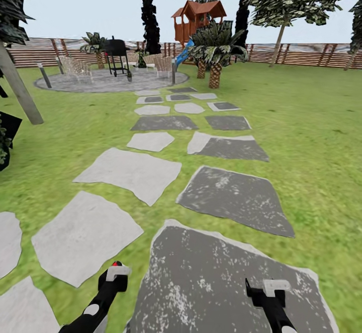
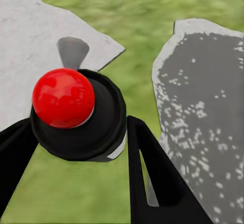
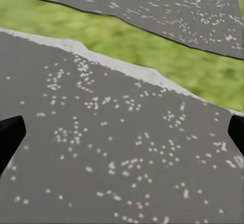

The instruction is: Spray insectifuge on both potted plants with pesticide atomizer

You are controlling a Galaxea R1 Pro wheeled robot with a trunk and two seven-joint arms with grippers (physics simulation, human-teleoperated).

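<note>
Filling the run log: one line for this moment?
left gripper: holds red-topped dark atomizer bottle | right gripper: open | under: grey stepping stones, lawn

**Atomizer in the left gripper, on the garden path**

The atomizer (image 2: 76, 115), dark with a round red top, stood upright between the left gripper's (image 1: 116, 276) fingers, above lawn and stepping stones of the garden (image 1: 311, 121), near and left.
</note>
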